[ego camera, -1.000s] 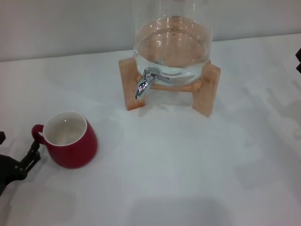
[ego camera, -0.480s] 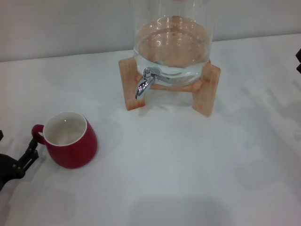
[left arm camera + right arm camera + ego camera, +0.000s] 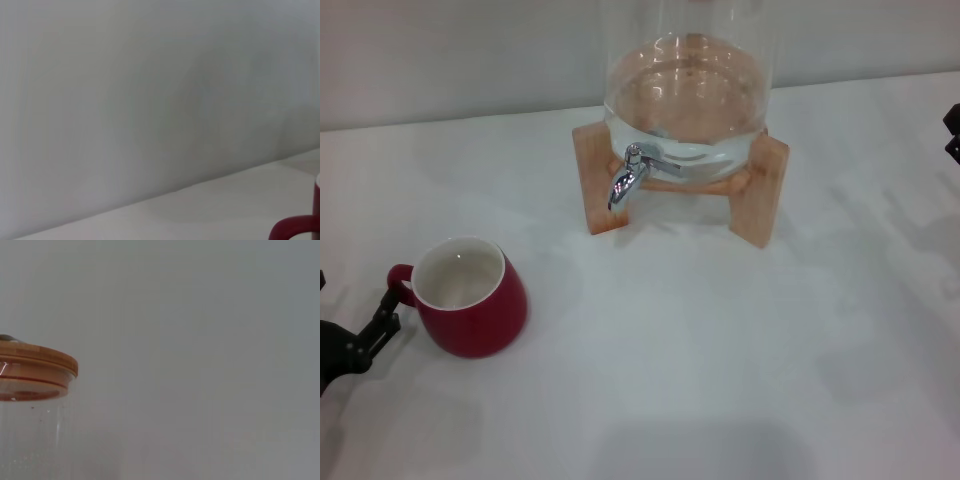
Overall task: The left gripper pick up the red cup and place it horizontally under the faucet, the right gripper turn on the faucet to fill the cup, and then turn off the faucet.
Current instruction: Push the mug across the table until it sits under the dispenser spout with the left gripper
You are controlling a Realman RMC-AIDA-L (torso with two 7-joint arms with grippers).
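The red cup [image 3: 472, 296] stands upright on the white table at the front left, white inside showing, its loop handle [image 3: 400, 282] turned left. My left gripper [image 3: 356, 292] sits low at the left edge, open, with one finger [image 3: 386, 316] just beside the handle and nothing held. The left wrist view catches only the cup's handle [image 3: 296, 227] at its edge. The chrome faucet [image 3: 625, 177] juts from the glass dispenser [image 3: 685, 90] at the back centre, spout down. My right gripper [image 3: 953, 130] barely shows at the right edge, far from the faucet.
The dispenser rests on a wooden stand [image 3: 760, 190] with legs on both sides of the faucet. Its wooden lid [image 3: 35, 365] shows in the right wrist view. A pale wall runs behind the table [image 3: 720, 350].
My left gripper has slid slightly to the left, toward the picture's edge. The cup and the faucet have not moved; the right gripper has moved slightly left.
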